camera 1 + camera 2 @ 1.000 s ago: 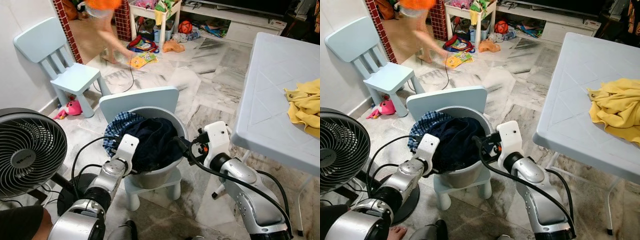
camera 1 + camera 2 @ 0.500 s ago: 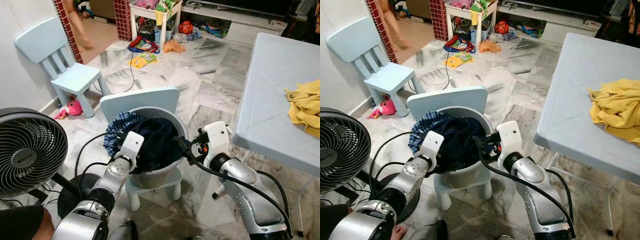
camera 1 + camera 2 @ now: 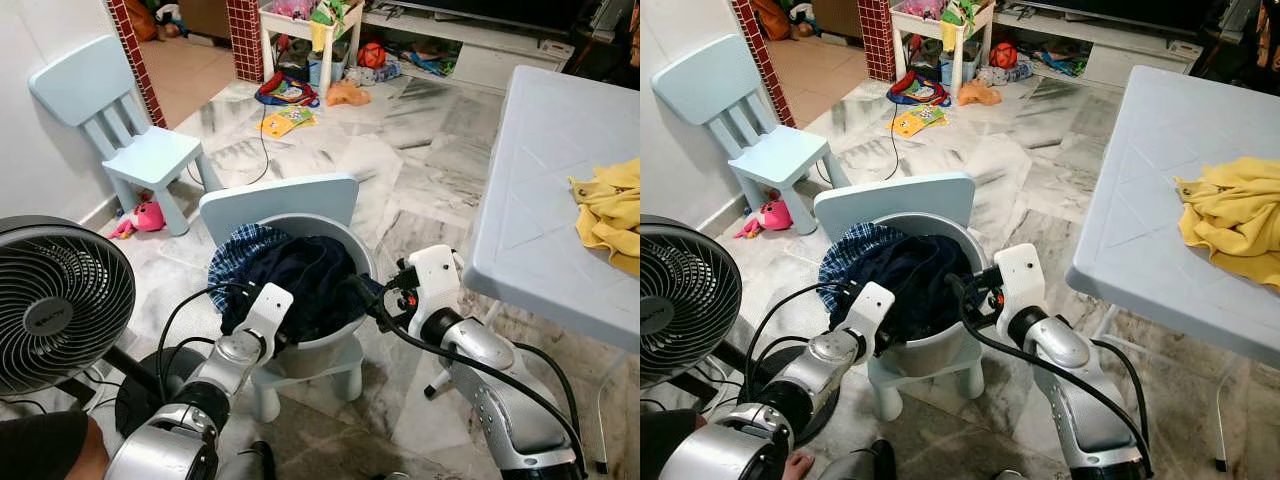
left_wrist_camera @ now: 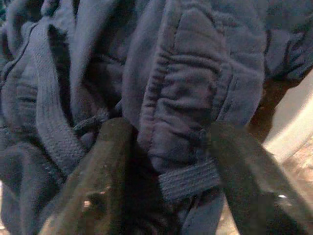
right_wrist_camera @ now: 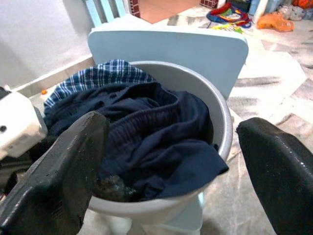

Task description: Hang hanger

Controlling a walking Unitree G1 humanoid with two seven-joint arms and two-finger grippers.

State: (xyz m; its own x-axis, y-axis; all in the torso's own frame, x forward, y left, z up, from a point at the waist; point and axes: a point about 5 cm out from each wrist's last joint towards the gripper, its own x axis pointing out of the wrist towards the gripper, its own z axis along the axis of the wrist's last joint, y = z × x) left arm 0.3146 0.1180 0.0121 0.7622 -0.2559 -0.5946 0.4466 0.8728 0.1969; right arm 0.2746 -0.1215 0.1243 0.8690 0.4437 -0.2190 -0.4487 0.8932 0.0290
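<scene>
A grey bucket (image 3: 345,240) stands on a small pale-blue chair (image 3: 280,200), heaped with a dark navy garment (image 3: 305,280) and a blue plaid cloth (image 3: 235,250). My left gripper (image 3: 238,305) is at the bucket's near left rim. In the left wrist view its fingers (image 4: 105,161) press a thick fold and waistband of the navy garment (image 4: 186,98) from both sides. My right gripper (image 3: 365,292) is at the bucket's right rim, pointing into it. It stands open, with the navy garment (image 5: 156,142) ahead of its wide-spread fingers (image 5: 63,166).
A standing fan (image 3: 55,300) is close on the left, with cables on the floor. A pale plastic table (image 3: 540,200) with a yellow cloth (image 3: 610,215) is on the right. A second blue chair (image 3: 120,120) and toys (image 3: 285,110) lie beyond. A person's knee (image 3: 40,450) is at the lower left.
My left gripper has drawn back and down along the bucket's left rim, and navy cloth now hangs over that rim. The person at the back has left. The right arm is still.
</scene>
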